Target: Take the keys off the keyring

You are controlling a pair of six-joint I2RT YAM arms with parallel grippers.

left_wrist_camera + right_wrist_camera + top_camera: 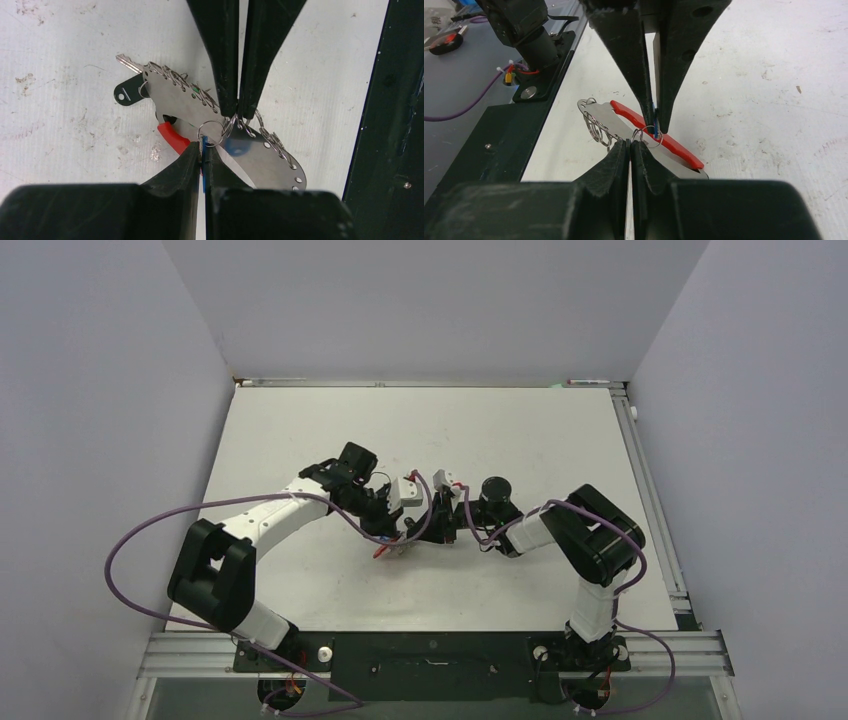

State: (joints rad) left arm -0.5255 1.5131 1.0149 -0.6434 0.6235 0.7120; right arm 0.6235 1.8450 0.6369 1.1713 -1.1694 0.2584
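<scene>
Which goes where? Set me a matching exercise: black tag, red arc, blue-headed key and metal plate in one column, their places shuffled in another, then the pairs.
Things
1. black tag
2. keyring's red arc
3. blue-headed key
4. keyring's metal plate

Places
A. pinched in the shut left claw
B. hanging by a ring from the plate's end
C. gripped at its ringed edge by the right claw
D. poking out from under the plate

Pairs: 1-B, 2-D, 3-A, 4-C

Red-and-silver keyring [176, 100], blue key [203, 150]
</scene>
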